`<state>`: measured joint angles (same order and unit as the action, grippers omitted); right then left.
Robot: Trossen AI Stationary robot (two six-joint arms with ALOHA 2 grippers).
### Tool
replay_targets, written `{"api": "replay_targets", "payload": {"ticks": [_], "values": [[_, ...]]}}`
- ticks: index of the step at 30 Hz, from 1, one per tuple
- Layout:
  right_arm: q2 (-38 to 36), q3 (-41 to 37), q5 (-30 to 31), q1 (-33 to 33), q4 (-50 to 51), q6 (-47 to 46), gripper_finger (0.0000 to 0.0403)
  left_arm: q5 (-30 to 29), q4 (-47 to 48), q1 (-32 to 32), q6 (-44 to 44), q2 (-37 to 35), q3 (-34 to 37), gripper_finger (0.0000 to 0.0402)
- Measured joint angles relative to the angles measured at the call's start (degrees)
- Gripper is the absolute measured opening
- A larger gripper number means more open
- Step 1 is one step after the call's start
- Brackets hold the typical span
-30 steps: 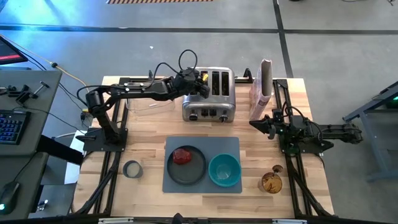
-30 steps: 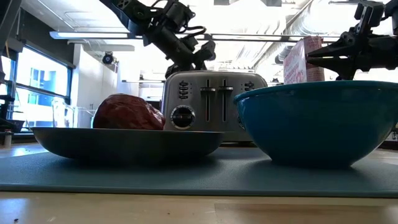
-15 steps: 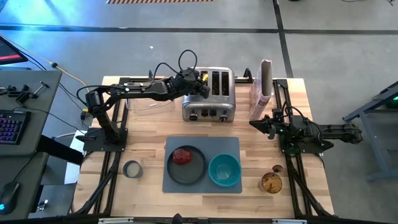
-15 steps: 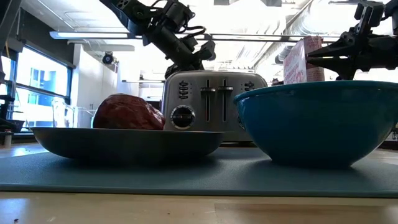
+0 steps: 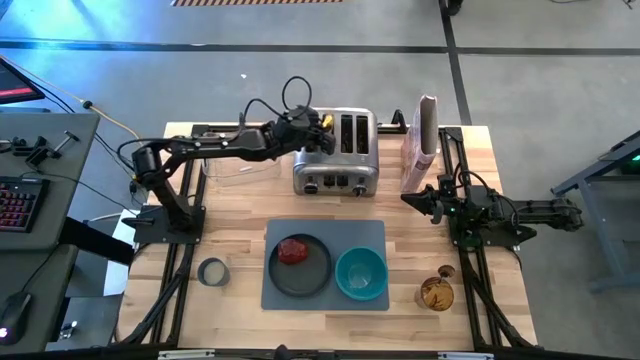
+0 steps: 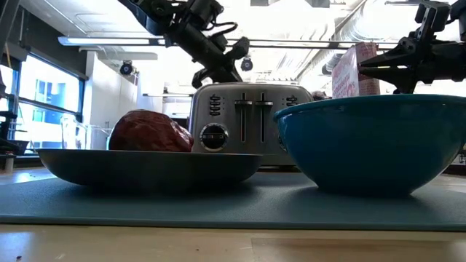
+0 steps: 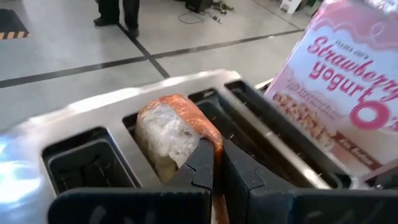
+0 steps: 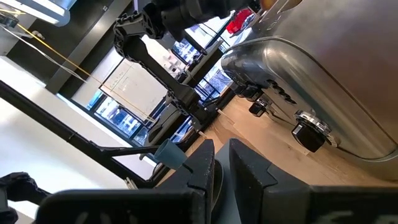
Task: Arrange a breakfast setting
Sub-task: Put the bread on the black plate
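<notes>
1. Pale wood forms the table (image 5: 230,235), with the grey mat (image 5: 325,232) at its near middle carrying the plate (image 5: 300,270), the dark-red lump (image 5: 292,250) and the teal bowl (image 5: 361,274).
2. Behind the mat stands the toaster (image 5: 336,152); the bagel piece (image 7: 177,134) sits upright in a slot, its long axis along the slot.
3. Directly above it, the left gripper (image 7: 214,163) appears to pinch the piece's edge, fingers pressed close together.
4. My judgement: the piece must rise straight up, then travel toward the plate.
5. Waiting right of the toaster, the right gripper (image 5: 408,199) has its fingers pressed nearly together, holding nothing; the left arm is nearer.
</notes>
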<state>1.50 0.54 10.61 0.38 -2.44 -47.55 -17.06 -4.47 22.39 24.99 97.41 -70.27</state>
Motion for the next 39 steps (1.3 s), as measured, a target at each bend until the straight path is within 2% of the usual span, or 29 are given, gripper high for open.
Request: {"api": "replay_targets", "payload": {"ticks": [8, 19, 25, 34, 39], "values": [[0.0, 0.0, 0.0, 0.0, 0.0, 0.0, 0.0037, -0.4, 0.0, 0.0, -0.3, -3.3, 0.0, 0.0003], [0.0, 0.0, 0.0, 0.0, 0.0, 0.0, 0.0037, -0.5, 0.2, 0.0, -5.5, -9.4, -0.1, 0.0002], [0.0, 0.0, 0.0, 0.0, 0.0, 0.0, 0.0037, 1.4, 1.5, -0.6, -11.0, -13.0, -0.1, 0.0002], [0.0, 0.0, 0.0, 0.0, 0.0, 0.0, 0.0037, 6.0, 7.8, -5.4, -21.0, -19.1, -0.1, 0.0002], [0.0, 0.0, 0.0, 0.0, 0.0, 0.0, 0.0037, 6.0, 13.3, -10.3, -26.5, -21.6, -0.1, 0.0002]]}}
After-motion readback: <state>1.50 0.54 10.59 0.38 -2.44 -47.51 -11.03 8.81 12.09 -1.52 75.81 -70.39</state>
